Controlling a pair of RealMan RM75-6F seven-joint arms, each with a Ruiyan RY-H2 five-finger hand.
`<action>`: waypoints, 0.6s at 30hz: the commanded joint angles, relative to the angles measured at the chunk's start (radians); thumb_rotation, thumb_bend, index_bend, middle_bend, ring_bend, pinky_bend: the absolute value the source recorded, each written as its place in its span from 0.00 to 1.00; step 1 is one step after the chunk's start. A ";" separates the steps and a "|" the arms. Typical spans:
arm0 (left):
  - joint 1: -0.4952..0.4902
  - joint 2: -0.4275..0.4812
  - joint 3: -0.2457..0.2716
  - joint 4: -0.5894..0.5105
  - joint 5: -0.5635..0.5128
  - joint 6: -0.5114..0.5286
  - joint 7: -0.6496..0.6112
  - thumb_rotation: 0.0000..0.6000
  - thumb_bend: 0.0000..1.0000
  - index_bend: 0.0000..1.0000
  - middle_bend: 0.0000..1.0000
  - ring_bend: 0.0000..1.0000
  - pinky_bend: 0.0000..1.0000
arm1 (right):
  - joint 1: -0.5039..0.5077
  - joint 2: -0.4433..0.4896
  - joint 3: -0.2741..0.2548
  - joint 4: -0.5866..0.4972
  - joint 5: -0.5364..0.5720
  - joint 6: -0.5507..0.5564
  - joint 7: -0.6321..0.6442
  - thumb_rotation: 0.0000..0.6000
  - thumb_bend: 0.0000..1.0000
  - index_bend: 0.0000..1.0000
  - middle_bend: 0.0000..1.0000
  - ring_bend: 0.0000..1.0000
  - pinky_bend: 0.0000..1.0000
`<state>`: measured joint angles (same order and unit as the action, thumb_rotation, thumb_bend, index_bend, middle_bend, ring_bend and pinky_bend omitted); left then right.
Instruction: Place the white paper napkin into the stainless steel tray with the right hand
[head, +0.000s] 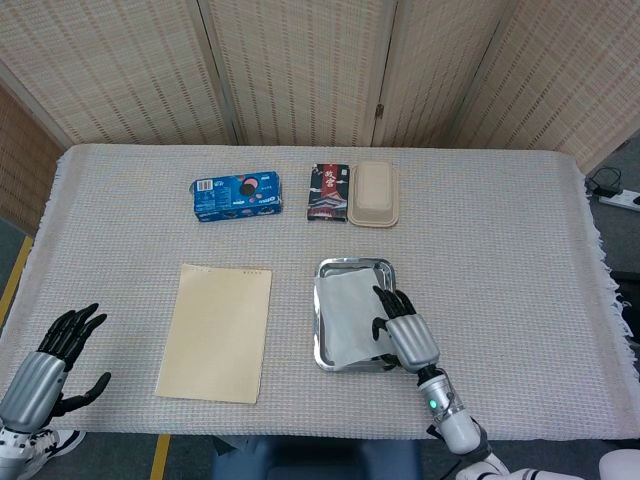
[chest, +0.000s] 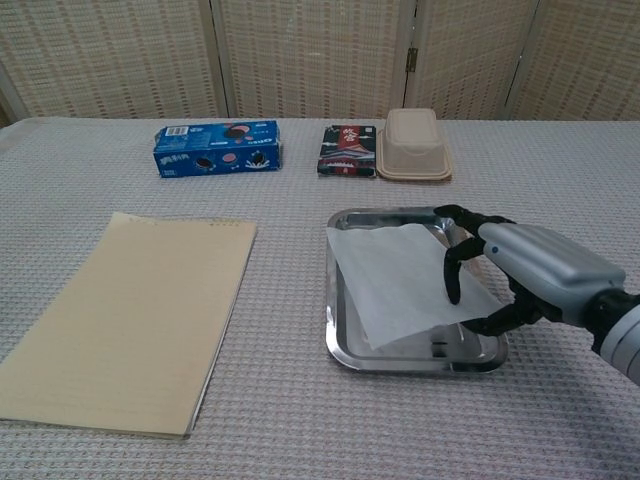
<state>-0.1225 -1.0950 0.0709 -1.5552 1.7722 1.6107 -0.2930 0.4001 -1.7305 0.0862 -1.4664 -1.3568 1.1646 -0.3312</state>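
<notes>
The white paper napkin (head: 345, 312) (chest: 398, 284) lies spread in the stainless steel tray (head: 352, 263) (chest: 392, 364) at the table's front middle. Its right near corner is raised off the tray floor. My right hand (head: 406, 337) (chest: 532, 274) is over the tray's right near corner, fingers curled onto the napkin's right edge and the thumb under it, gripping the sheet. My left hand (head: 50, 364) hovers at the front left corner of the table, fingers spread, holding nothing; the chest view does not show it.
A tan paper pad (head: 216, 331) (chest: 125, 320) lies left of the tray. Along the back stand a blue cookie box (head: 236, 196) (chest: 216, 148), a dark snack packet (head: 328, 191) (chest: 347, 150) and a beige lidded container (head: 373, 193) (chest: 412, 144).
</notes>
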 joint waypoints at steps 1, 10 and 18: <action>-0.001 0.000 0.000 0.000 -0.001 -0.002 -0.001 1.00 0.42 0.00 0.00 0.00 0.00 | -0.005 -0.001 -0.004 -0.002 0.003 0.015 -0.034 1.00 0.42 0.00 0.00 0.00 0.00; -0.001 0.004 0.002 -0.001 0.000 0.000 -0.015 1.00 0.42 0.00 0.00 0.00 0.00 | -0.009 -0.012 -0.004 -0.025 0.024 0.033 -0.113 1.00 0.41 0.00 0.00 0.00 0.00; -0.005 0.003 0.005 -0.002 0.004 -0.009 -0.010 1.00 0.42 0.00 0.00 0.00 0.00 | 0.073 0.088 0.065 -0.224 0.259 -0.120 -0.345 1.00 0.41 0.00 0.00 0.00 0.00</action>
<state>-0.1273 -1.0915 0.0761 -1.5571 1.7761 1.6021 -0.3031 0.4274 -1.6970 0.1084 -1.5890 -1.2389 1.1298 -0.5832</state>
